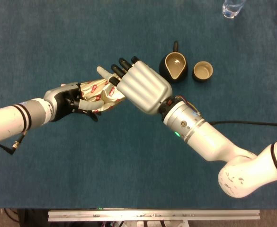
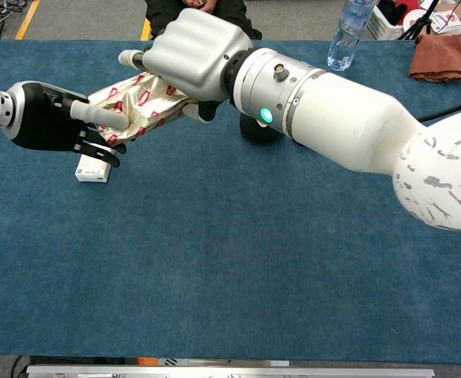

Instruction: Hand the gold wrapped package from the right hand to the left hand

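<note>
A blue cloth (image 1: pixel 129 179) covered the table, with a black pitcher (image 1: pixel 175 65), a cup (image 1: pixel 202 71) and, at the far edge, a water bottle (image 2: pixel 344 35) and a folded brown cloth (image 2: pixel 441 57); a small white box (image 2: pixel 93 168) lay below my left hand (image 1: pixel 72 100). The package (image 1: pixel 97 93) hung in the air between my hands, above the cloth. It looked light and soft, a crinkly bag that would crush and slide rather than resist, best taken around its bunched body. It was gold foil printed with small red labels, creased all over. My left hand was wrapped around its left end, thumb across the top. My right hand (image 1: pixel 139 86) was opening, its fingers still partly bent, lying over the package's right end; whether they touched it I could not tell.
</note>
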`<state>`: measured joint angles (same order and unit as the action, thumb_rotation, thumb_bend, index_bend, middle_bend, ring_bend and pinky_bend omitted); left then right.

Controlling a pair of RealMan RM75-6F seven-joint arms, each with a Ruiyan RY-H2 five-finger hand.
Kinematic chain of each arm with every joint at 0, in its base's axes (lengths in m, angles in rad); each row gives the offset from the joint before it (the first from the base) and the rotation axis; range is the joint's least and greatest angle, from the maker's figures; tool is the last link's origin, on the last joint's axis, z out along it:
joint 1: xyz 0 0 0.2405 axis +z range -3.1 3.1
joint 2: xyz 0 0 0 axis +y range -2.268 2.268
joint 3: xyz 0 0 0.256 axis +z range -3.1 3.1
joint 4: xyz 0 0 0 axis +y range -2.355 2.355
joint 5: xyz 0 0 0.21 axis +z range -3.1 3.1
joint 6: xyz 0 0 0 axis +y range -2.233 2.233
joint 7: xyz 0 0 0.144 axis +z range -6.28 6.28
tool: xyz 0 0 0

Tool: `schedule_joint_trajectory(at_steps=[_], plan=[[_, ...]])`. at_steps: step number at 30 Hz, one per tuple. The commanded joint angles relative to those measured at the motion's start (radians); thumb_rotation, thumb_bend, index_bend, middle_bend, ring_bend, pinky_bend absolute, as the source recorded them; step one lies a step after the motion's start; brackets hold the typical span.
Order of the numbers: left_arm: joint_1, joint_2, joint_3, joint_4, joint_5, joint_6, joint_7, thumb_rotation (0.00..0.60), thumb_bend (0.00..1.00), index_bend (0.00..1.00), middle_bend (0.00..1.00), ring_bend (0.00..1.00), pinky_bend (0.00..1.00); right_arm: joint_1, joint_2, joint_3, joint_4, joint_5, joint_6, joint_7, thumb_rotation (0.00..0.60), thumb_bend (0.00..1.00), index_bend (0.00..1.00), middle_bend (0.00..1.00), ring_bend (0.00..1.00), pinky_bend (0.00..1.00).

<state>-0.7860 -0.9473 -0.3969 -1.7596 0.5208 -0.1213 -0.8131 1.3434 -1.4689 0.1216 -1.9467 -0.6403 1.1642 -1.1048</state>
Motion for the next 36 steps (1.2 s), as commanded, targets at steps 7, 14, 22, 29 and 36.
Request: schedule_joint_trajectory(at_steps=[7, 14, 22, 29, 36], plan=[[0.030, -0.009, -0.032, 0.028, -0.001, -0.036, 0.013, 0.600, 0.43, 0.61, 0.54, 0.49, 0.48, -0.031, 0.058, 0.008, -0.057, -0.032, 0.023, 0.033, 0.600, 0.24, 0.00, 0.14, 0.14, 0.34], [0.072, -0.007, -0.070, 0.044, 0.005, -0.054, 0.042, 0.600, 0.43, 0.61, 0.54, 0.49, 0.48, -0.098, 0.163, -0.033, -0.152, -0.100, 0.065, 0.064, 0.600, 0.23, 0.00, 0.13, 0.14, 0.33], [0.119, -0.011, -0.108, 0.057, 0.004, -0.076, 0.068, 0.600, 0.43, 0.61, 0.54, 0.49, 0.48, -0.193, 0.248, -0.093, -0.190, -0.197, 0.068, 0.144, 0.600, 0.23, 0.00, 0.13, 0.13, 0.33], [0.134, -0.007, -0.119, 0.055, 0.004, -0.076, 0.075, 0.600, 0.43, 0.61, 0.54, 0.49, 0.48, -0.218, 0.259, -0.090, -0.182, -0.230, 0.052, 0.156, 0.600, 0.23, 0.00, 0.13, 0.13, 0.33], [0.142, -0.006, -0.123, 0.055, 0.002, -0.076, 0.075, 0.600, 0.43, 0.61, 0.54, 0.49, 0.48, -0.240, 0.268, -0.086, -0.188, -0.247, 0.048, 0.151, 0.600, 0.23, 0.00, 0.13, 0.13, 0.33]])
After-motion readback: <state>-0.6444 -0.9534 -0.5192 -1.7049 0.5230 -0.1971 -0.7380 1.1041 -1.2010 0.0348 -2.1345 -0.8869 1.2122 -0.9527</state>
